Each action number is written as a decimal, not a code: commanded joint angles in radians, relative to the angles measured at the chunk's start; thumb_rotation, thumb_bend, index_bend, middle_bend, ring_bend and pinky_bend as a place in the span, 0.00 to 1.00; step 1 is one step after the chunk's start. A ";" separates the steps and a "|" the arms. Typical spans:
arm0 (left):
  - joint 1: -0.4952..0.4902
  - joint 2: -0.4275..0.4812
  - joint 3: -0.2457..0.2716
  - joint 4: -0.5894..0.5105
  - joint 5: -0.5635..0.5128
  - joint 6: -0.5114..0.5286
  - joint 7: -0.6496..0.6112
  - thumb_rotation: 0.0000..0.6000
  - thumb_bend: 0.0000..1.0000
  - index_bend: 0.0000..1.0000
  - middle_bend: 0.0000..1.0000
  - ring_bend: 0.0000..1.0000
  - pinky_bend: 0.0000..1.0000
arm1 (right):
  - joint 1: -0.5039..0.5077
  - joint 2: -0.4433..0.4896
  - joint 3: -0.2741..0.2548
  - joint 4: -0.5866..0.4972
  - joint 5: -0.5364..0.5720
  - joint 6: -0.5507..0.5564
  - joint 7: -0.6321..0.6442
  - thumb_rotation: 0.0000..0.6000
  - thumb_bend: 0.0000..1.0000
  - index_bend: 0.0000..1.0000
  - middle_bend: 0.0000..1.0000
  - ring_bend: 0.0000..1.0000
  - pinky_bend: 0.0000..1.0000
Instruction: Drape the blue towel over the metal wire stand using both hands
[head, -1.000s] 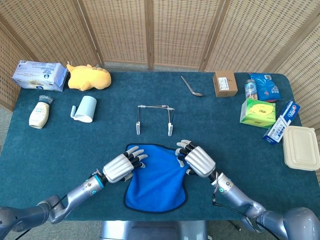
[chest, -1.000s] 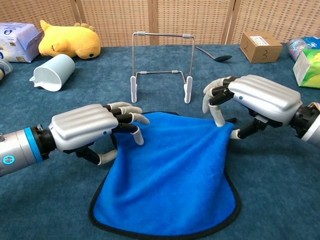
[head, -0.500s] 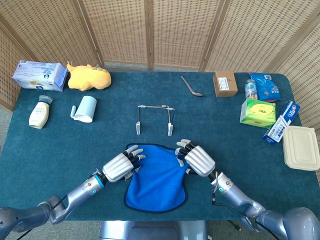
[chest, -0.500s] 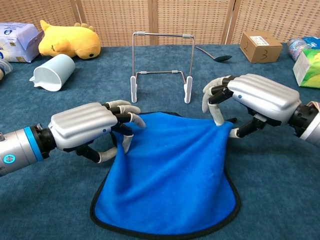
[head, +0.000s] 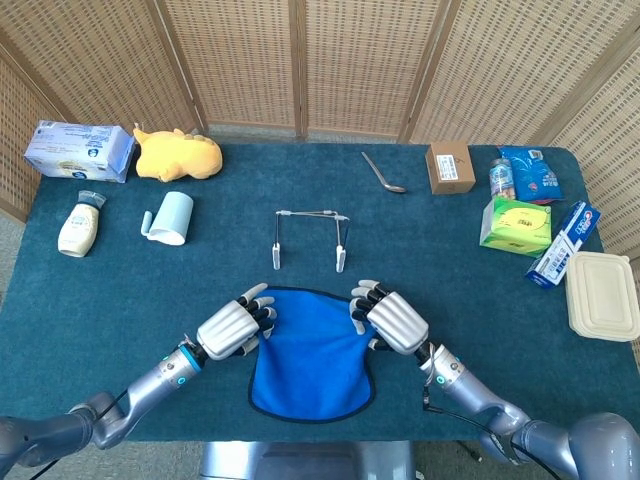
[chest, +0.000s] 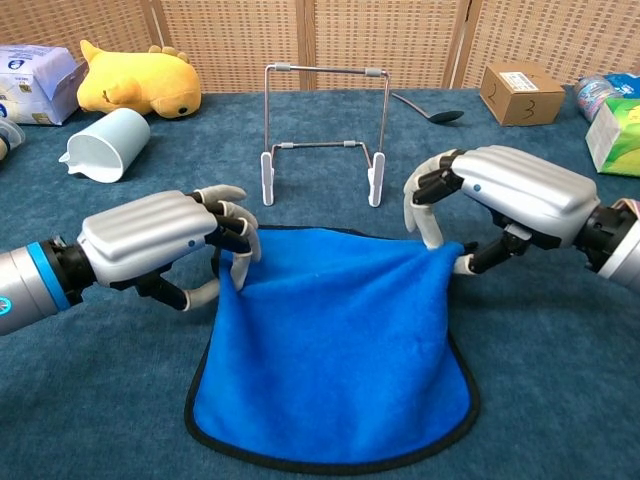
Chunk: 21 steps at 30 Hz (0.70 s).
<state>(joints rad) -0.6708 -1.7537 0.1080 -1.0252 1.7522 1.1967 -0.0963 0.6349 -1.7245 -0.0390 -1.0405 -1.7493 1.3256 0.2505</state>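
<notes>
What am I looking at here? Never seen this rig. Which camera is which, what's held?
Two robot arms with humanlike hands, worked remotely at a table. One picture looks down from the robot's head, the other looks forward from its chest. The left hand and right hand each pinch a far corner of the blue towel, lifting that edge; the rest lies on the table. Just beyond stands the wire stand, bare so far. Around it: a plush toy, a cup, a spoon and boxes.

The blue towel (chest: 335, 350) looks soft, matt, fleecy cloth with darker stitched edging; the wire stand (chest: 322, 128) is thin bright metal; both hands (chest: 150, 238) (chest: 510, 195) have glossy silver shells; the table (head: 120, 290) is matt teal felt.
</notes>
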 joint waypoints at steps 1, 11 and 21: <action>0.006 0.015 -0.006 -0.021 -0.007 0.012 -0.003 1.00 0.59 0.78 0.38 0.23 0.07 | -0.001 0.017 0.010 -0.039 0.012 -0.002 0.005 1.00 0.41 0.98 0.48 0.28 0.23; 0.035 0.116 -0.038 -0.171 -0.020 0.094 0.001 1.00 0.59 0.78 0.40 0.25 0.07 | 0.002 0.130 0.061 -0.256 0.074 -0.037 -0.023 1.00 0.41 1.00 0.50 0.29 0.23; 0.033 0.259 -0.111 -0.393 -0.070 0.115 -0.010 1.00 0.59 0.79 0.40 0.25 0.07 | 0.029 0.277 0.168 -0.516 0.175 -0.095 -0.067 1.00 0.41 1.00 0.50 0.29 0.23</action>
<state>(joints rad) -0.6350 -1.5358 0.0244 -1.3662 1.7017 1.3069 -0.1021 0.6509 -1.4942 0.0886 -1.4926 -1.6114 1.2545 0.2003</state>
